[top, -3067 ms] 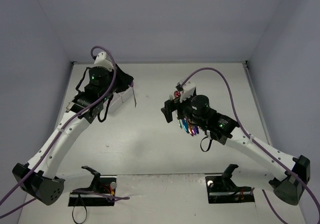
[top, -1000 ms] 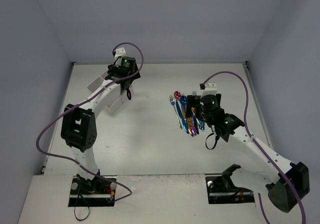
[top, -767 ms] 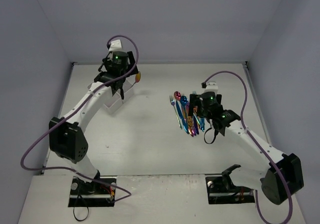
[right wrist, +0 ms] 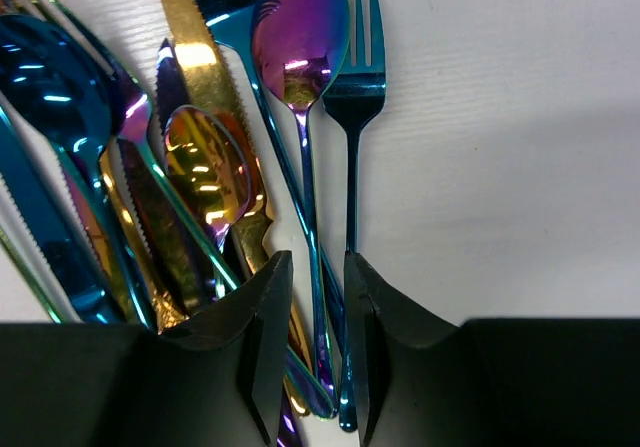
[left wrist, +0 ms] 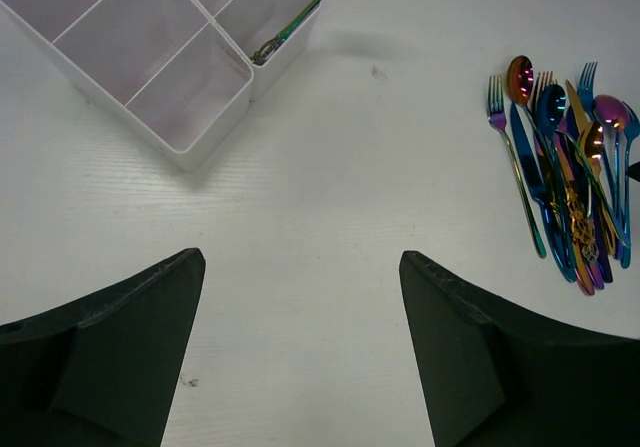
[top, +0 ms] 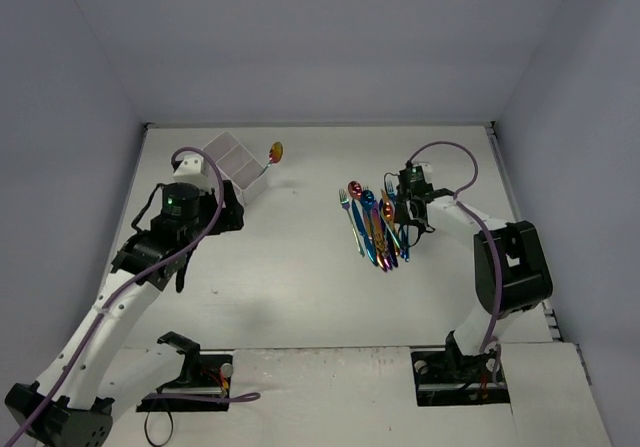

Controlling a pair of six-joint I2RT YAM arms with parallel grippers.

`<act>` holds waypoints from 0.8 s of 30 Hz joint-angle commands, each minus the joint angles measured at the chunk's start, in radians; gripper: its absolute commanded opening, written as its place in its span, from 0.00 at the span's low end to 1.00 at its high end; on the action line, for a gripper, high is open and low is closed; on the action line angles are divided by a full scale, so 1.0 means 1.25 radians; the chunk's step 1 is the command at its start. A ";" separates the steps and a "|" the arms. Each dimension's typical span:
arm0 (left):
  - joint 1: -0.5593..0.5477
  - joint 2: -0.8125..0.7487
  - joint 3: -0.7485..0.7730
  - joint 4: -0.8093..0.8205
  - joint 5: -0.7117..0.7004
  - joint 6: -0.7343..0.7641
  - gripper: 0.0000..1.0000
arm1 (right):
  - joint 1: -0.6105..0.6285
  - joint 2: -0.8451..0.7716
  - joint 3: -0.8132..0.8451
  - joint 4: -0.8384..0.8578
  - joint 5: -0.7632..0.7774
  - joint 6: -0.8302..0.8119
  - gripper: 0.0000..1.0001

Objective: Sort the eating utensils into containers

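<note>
Several iridescent eating utensils [top: 375, 229] lie bunched on the white table, also visible in the left wrist view [left wrist: 565, 197]. My right gripper [top: 400, 212] is down at the pile's right side. Its jaws [right wrist: 318, 262] have closed in around the thin handles of a purple spoon [right wrist: 300, 37] and a blue fork [right wrist: 352, 97]. The white multi-compartment container [top: 235, 162] stands at the back left. A gold-bowled spoon [top: 276, 151] leans out of its right compartment [left wrist: 300, 12]. My left gripper [left wrist: 302, 257] hangs open and empty over bare table near the container [left wrist: 210, 27].
Grey walls close the table in at the back and both sides. The arm bases and their mounts sit along the near edge. A purple cable loops above each arm.
My left arm has pulled back from the container toward the near left, leaving the spoon leaning in it. My right gripper's jaws have narrowed from wide open onto the handles.
</note>
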 commanded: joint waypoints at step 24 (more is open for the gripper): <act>-0.002 -0.009 0.031 -0.015 0.072 -0.030 0.76 | -0.020 0.043 0.076 0.088 0.006 -0.074 0.00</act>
